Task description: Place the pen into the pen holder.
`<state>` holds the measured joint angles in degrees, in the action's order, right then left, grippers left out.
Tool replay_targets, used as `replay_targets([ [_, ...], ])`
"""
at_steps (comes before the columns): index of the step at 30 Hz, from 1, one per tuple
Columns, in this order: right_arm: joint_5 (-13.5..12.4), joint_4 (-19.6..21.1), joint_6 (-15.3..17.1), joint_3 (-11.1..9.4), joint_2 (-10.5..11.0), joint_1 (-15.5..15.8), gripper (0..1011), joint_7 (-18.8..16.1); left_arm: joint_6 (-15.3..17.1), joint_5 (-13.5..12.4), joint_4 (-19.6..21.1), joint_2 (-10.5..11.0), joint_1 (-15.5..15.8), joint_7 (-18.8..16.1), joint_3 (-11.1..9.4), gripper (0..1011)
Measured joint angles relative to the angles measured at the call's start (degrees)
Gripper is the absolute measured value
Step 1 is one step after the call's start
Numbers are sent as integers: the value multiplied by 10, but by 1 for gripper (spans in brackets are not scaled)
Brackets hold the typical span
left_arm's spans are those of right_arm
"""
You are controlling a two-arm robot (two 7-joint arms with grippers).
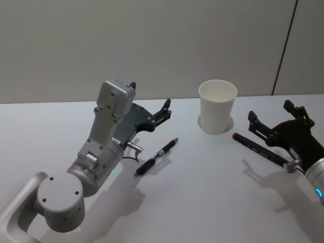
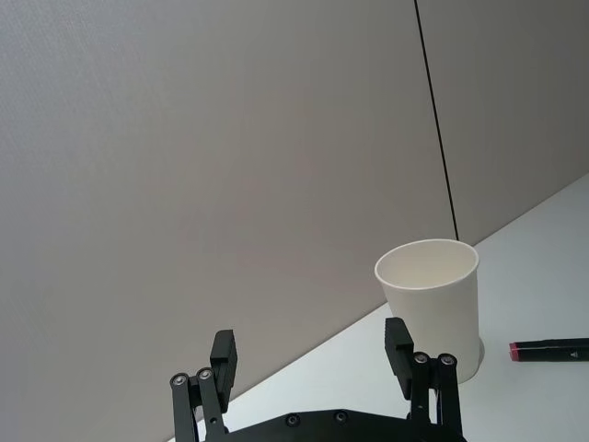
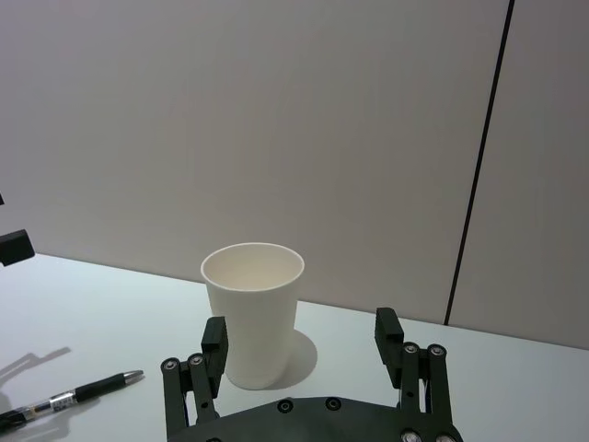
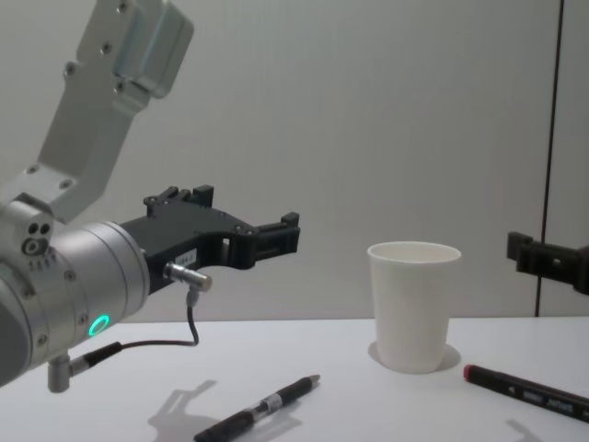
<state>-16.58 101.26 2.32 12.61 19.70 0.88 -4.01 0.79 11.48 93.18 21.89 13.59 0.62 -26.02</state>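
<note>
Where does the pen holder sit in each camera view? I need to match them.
Head view: pen holder right of centre, upright.
Left wrist view: pen holder just beyond one finger of the left hand.
Right wrist view: pen holder beyond the right hand, nearer one finger.
Chest view: pen holder right of centre.
Shared landmark: the dark wall seam behind it.

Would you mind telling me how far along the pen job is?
Nothing is done yet: the pen lies on the table, outside the cup. Nothing is in hand: the left gripper, near the pen, and the right gripper are open and empty. Left to do: grasp the pen and drop it into the cup.
</note>
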Motion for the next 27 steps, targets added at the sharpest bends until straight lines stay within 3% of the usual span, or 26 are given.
replay_targets([
  [27,-27,43,42,-51,65,46,1001,28,0,0,0,0,0,0,0,1001],
])
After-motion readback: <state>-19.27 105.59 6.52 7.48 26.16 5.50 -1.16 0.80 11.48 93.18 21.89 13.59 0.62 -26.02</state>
